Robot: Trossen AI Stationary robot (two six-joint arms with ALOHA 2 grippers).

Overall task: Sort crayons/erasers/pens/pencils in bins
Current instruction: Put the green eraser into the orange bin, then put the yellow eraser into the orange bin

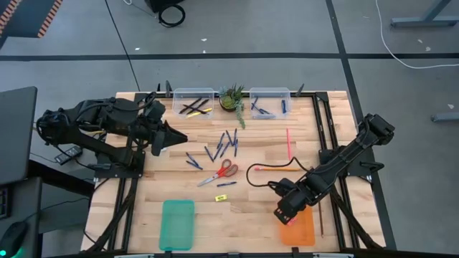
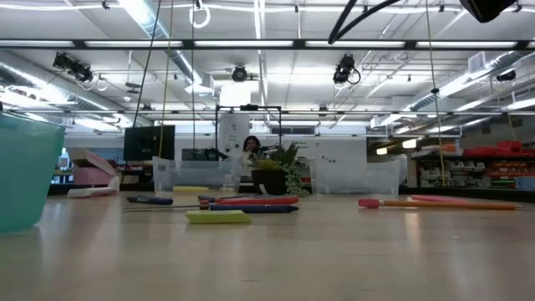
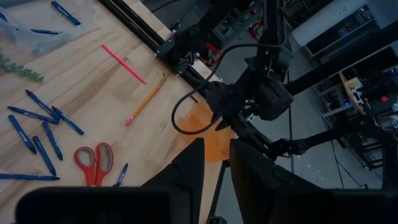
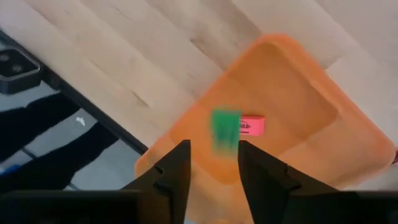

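My right gripper point(image 1: 285, 213) point(image 4: 214, 149) stands open, pointing steeply down over the orange tray point(image 1: 301, 231) point(image 4: 292, 93) at the near right. A green eraser point(image 4: 225, 129) shows blurred just past its fingertips, over the tray; whether it lies in the tray or is in the air, I cannot tell. A pink eraser point(image 4: 252, 126) lies flat in the tray. My left gripper point(image 1: 179, 136) point(image 3: 216, 143) waits high at the left, a narrow gap between its fingers, holding nothing. Several blue pens point(image 1: 226, 143) and a yellow eraser point(image 1: 221, 197) lie on the table.
Two clear bins point(image 1: 193, 100) point(image 1: 270, 100) with pens and pencils flank a potted plant point(image 1: 233, 99) at the far edge. A teal tray point(image 1: 177, 223) sits near left. Red scissors point(image 1: 224, 172), a pink stick point(image 1: 289, 143) and an orange pencil point(image 1: 267, 168) lie mid-table.
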